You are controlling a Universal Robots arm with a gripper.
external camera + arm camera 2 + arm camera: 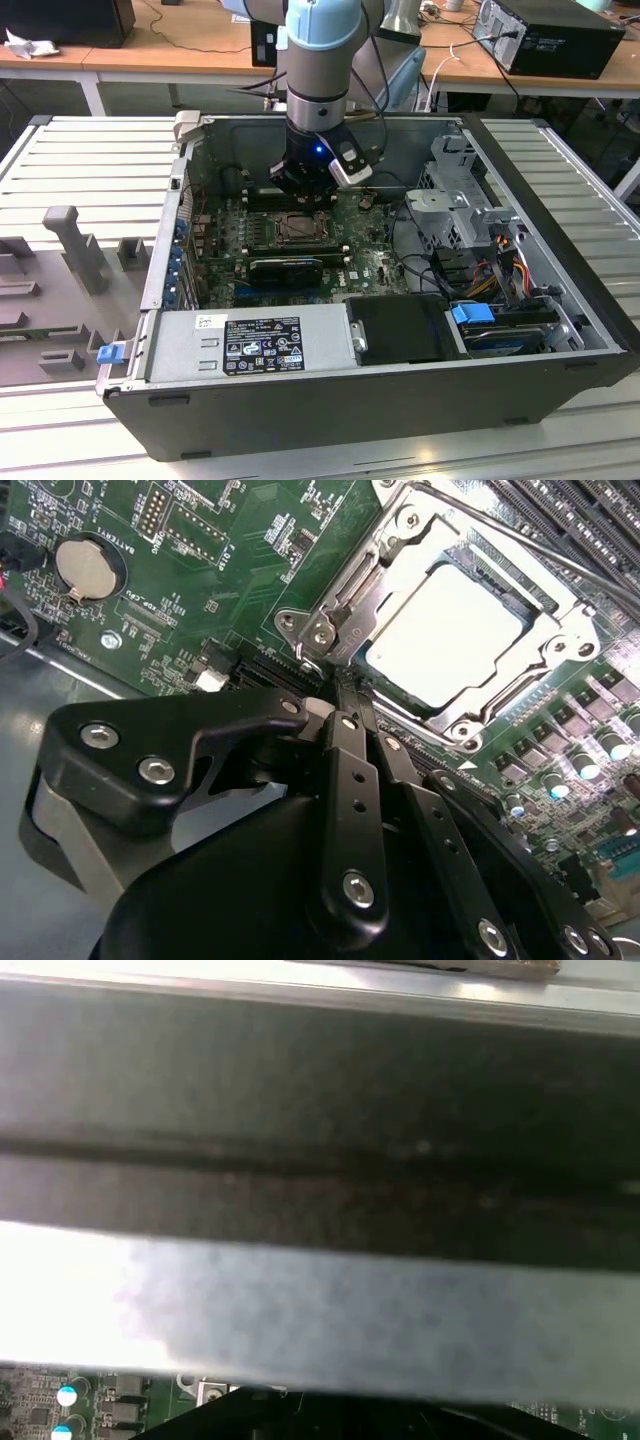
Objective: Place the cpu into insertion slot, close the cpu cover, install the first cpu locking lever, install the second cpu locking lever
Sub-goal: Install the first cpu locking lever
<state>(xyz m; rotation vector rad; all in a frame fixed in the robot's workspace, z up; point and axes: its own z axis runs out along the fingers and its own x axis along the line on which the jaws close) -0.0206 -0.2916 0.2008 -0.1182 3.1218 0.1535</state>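
Two steps look done: the cpu sits in the insertion slot under the closed cpu cover, while the gripper, fingers pressed together and empty, hovers by a lever.

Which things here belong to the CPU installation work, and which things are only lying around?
Belonging to the job:
- cpu, seated in the insertion slot
- cpu cover, closed over it
- gripper, shut, beside the socket

Just lying about:
- coin battery
- power supply
- blue clip
- drive cage
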